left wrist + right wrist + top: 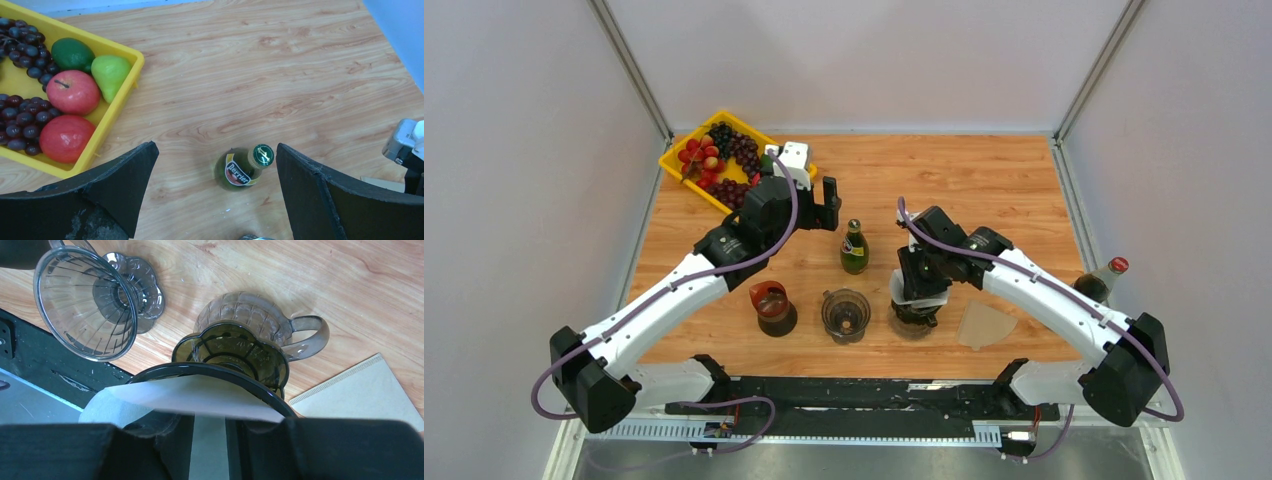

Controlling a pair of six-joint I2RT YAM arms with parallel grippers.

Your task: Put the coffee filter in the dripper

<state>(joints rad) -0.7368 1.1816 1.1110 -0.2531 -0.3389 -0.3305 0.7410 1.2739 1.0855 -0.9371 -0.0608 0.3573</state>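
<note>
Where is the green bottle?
In the top view, the green bottle stands mid-table between the two arms, just behind the clear dripper.

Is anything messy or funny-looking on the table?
Nothing is spilled or broken. One odd thing: the white filter held by the right gripper sticks up above the rim of the dark dripper, not tucked fully down inside. A brown filter also lies loose on the table beside it.
</note>
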